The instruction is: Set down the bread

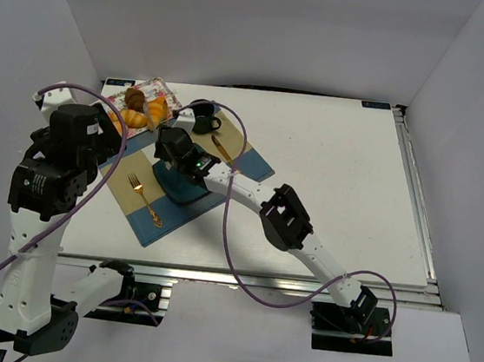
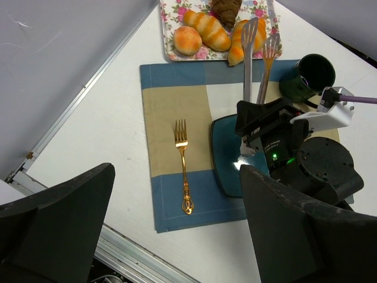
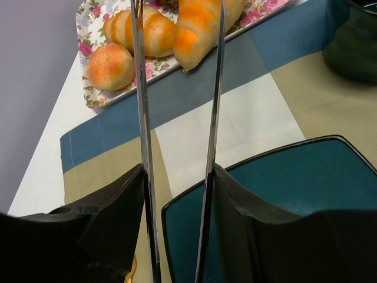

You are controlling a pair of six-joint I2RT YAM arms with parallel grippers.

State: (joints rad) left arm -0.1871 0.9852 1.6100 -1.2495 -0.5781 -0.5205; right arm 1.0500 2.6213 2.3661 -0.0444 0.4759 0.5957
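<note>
Item under inspection: the croissant (image 3: 197, 26). It is golden-orange and tapered. Paler ridged bands cross its back, and one pointed end faces the tray's near rim. It lies on the floral tray (image 3: 94, 15) at the upper left of the right wrist view, resting flat. A striped roll (image 3: 156, 32) lies just beside it on the left, with a round bun (image 3: 111, 66) further left. In the left wrist view a dark brown pastry (image 2: 227, 10) sits above them at the top edge.

My right gripper (image 3: 177, 177) is clamped on the handles of a pair of metal tongs (image 3: 141, 118). The tong blades stand apart and reach up the frame over the tray. The croissant shows between them, its right flank behind the right blade. I cannot tell whether either blade touches it.

My left gripper (image 2: 177, 171) is spread wide with nothing in it, held high off the left edge of the placemat (image 2: 171, 112).

On the placemat a teal plate (image 3: 283, 177) lies bare below the tray, a gold fork (image 2: 182, 159) to its left, and a dark green cup (image 2: 309, 73) at upper right.
</note>
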